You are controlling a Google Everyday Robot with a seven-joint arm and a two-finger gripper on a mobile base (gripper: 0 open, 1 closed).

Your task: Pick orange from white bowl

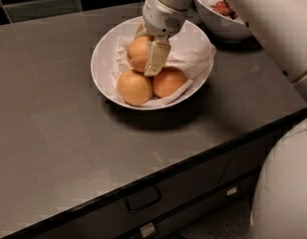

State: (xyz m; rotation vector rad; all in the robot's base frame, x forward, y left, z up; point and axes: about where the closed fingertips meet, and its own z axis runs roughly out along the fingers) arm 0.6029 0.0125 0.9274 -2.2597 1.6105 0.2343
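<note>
The white bowl stands on the dark counter, lined with crumpled white paper, and holds three oranges. The orange, pale and creased on its left side, lies at the bowl's back, resting on the two others. My gripper reaches down into the bowl from above and straddles this orange. One cream finger lies against its near right side, and the other is mostly hidden behind it. The gripper is closing on the orange, which still sits in the bowl.
Two smaller oranges lie at the bowl's front, one paler and one deeper orange. A second white bowl with red berries stands behind at the right. The counter's front edge runs above drawers. My white arm fills the right side.
</note>
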